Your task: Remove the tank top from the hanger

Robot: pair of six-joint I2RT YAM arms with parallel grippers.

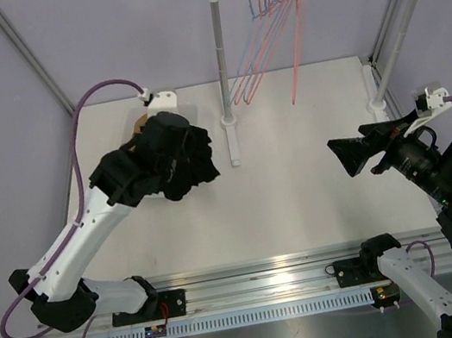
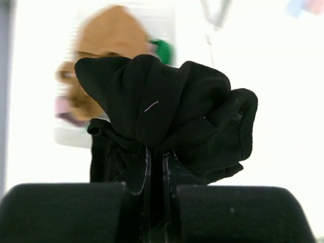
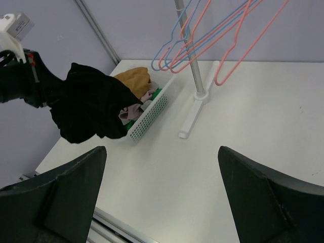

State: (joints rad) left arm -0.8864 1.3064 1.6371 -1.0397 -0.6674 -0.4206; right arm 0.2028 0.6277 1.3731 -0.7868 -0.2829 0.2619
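Black tank top [image 1: 176, 156] clenched in left gripper [image 2: 156, 163] by white basket [image 3: 152, 115]; right gripper [image 3: 162, 152] released, hangers [image 1: 271, 29] beyond

Shows plain black, with no print, on the tank top [image 2: 167, 111]. Shows salmon pink and light blue on the wire hangers [image 1: 272, 5], white and silver on the rack [image 1: 220, 47]. Reads white across the table [image 1: 297, 174] and the perforated basket [image 3: 149, 116]; tan, pale pink and green on the clothes [image 3: 135, 78] inside. Puts purple on the cable [image 1: 79, 177], lilac on the wall [image 1: 97, 34].
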